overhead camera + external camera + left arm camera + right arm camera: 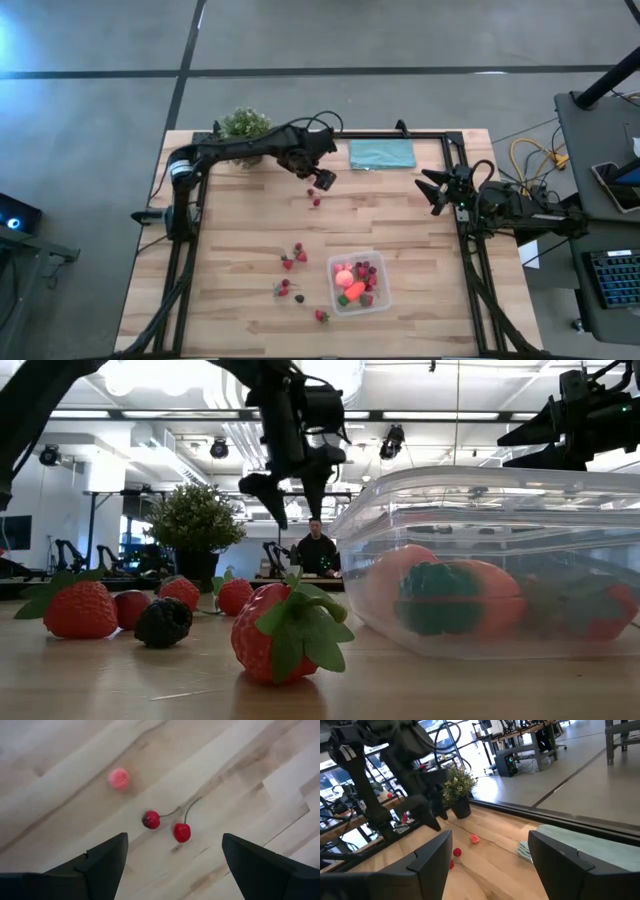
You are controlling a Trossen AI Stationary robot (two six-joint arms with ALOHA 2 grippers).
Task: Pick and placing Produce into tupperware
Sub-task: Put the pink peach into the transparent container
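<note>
Light wooden plank surface (240,250) in a black frame, sitting on a grey concrete floor (100,40). Big open workshop room behind it: ceiling lamps, benches, a person (318,550) at a desk way in the back.

Clear rounded-square tupperware (380,300) down around 5 o'clock on the surface, shallow, see-through walls. Already loaded with produce: a pink-orange ball (343,278), an orange carrot with a green top (354,292), plus a few dark red strawberries (365,272).

Loose produce still out on the wood: about six small red strawberries (300,256) and one dark berry (299,298), scattered left of the tub from about 6 to 7 o'clock. Near 12 o'clock, one pair of red cherries on thin stems (165,822) and one small pink piece (119,778) just beside them.

Also one green potted plant (245,125) at about 11 o'clock and one teal cloth (381,154) at about 1 o'clock.

Left tool (322,181) hanging right above the cherries, fingers spread wide, gripping nothing. Right tool (432,192) parked off the 3 o'clock edge, fingers apart too, nothing in them.
</note>
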